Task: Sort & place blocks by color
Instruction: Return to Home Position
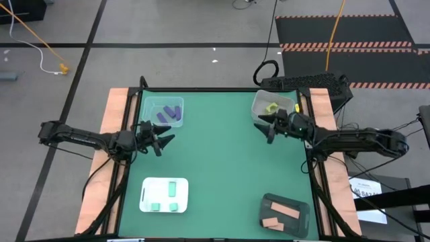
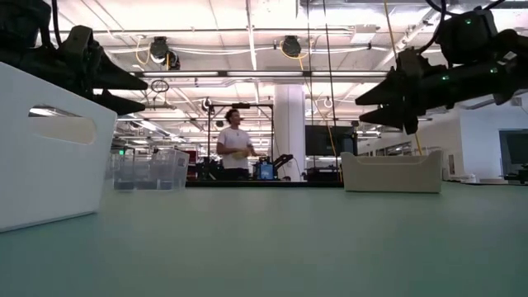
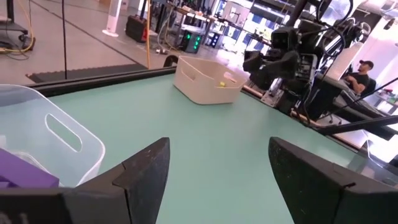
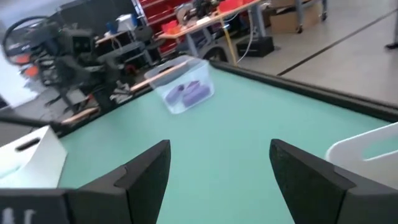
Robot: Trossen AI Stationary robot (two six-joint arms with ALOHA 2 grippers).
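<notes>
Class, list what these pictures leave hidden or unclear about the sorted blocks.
Low view: the white bin's wall hides its contents.
Left wrist view: the purple block is cut off by the picture edge.
Right wrist view: purple blocks overlap, count unclear.
High view: yellow blocks too small to count.

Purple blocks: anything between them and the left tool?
Only the wall of the clear tub, in front of the purple blocks; open left tool hangs beside it; right tool moves by the cream bin.
</notes>
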